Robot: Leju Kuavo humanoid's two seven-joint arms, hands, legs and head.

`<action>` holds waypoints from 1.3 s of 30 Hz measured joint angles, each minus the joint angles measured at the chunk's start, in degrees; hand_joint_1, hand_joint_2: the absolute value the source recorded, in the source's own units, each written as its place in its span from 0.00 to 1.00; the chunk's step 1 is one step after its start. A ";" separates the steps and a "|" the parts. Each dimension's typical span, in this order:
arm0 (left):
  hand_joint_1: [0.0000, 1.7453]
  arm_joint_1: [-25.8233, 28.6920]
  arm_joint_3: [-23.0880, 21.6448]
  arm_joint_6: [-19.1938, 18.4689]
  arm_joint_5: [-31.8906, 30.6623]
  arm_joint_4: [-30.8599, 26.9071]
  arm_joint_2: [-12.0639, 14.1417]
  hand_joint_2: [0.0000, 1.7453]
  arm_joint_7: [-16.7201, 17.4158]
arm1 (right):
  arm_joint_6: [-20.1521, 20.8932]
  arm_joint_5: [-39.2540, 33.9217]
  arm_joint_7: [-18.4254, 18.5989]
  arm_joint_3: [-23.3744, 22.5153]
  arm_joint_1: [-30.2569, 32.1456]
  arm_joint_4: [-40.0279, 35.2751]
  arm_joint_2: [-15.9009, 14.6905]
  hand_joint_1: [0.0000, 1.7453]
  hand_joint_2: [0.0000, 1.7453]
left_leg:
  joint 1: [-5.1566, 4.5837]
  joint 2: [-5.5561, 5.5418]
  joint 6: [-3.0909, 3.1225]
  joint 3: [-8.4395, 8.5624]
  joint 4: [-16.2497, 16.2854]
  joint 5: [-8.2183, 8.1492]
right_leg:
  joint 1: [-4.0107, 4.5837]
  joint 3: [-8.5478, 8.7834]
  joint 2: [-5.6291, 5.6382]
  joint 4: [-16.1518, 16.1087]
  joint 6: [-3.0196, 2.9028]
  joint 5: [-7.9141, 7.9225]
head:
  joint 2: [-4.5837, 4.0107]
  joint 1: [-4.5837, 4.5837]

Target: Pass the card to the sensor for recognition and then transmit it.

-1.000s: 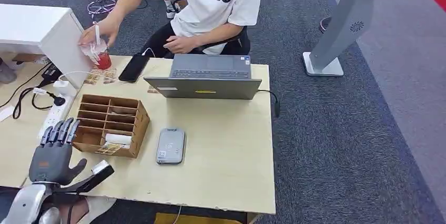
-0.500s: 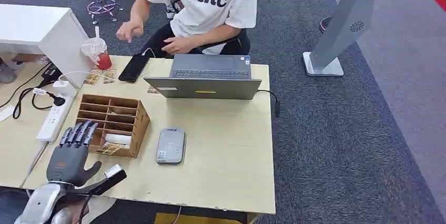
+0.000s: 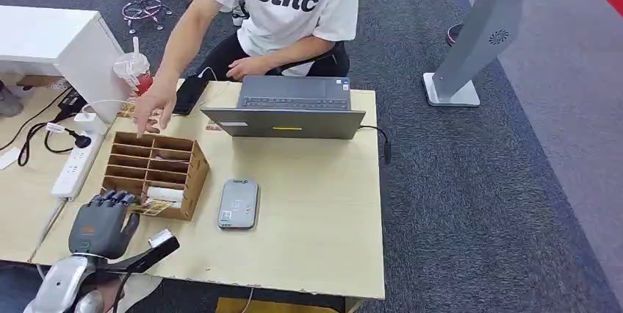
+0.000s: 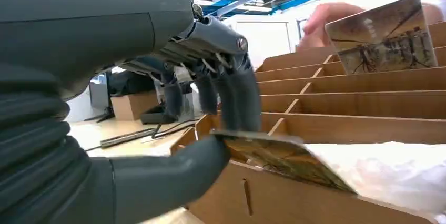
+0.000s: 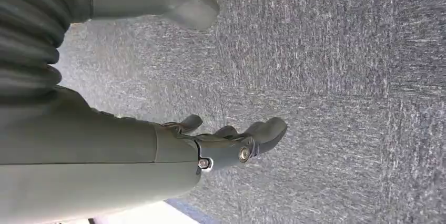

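Far left of the table [image 3: 323, 254], the left hand [image 3: 99, 223] sits at the near corner of the wooden sorter box [image 3: 192, 173], fingers [image 4: 234, 98] curled down over the front compartment. The wrist view has it: thumb below, fingers above, pinching the picture card [image 4: 279, 155] that lies tilted in that nearest slot, its far end resting beside a crumpled white wrapper [image 4: 389, 174]. The card's near edge is tucked between thumb and fingers, so how firmly it is held is hard to judge. A second card [image 4: 384, 37] stands upright in a slot further back. Above the box, a person's hand [image 3: 153, 107] reaches down over its far edge, beside the red cup [image 3: 139, 76] and black phone [image 3: 187, 94]. Moving right, the grey card sensor [image 3: 238, 203] lies flat just beside the box, well apart from the held card. Beyond it, the open laptop [image 3: 286, 111]. The right hand [image 5: 231, 140] hangs over grey carpet [image 5: 342, 103], fingers loosely curled, holding nothing.
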 joint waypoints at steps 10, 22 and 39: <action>0.89 -0.21 0.00 1.79 -0.07 0.94 0.26 1.00 0.79 | -0.04 1.64 0.35 0.00 0.01 0.00 0.00 0.00 1.00 | 0.00 0.00 0.00 0.00 0.00 0.00 | 0.00 0.01 0.00 0.00 0.00 0.00 | 0.00 0.00; 1.00 -0.21 0.04 6.73 -1.60 1.97 0.81 1.00 0.90 | -0.04 3.15 0.61 0.00 0.01 0.00 0.00 0.00 1.00 | 0.00 0.00 0.00 0.00 0.00 0.00 | 0.00 0.00 0.00 0.00 0.00 0.00 | 0.00 0.00; 1.00 -1.38 0.39 11.37 -1.71 1.95 0.64 1.00 0.57 | -0.22 3.65 0.57 0.00 -0.03 0.00 0.00 0.00 1.00 | 0.00 0.00 0.00 0.00 0.00 0.00 | 0.00 0.00 0.00 0.00 0.00 0.00 | 0.00 0.00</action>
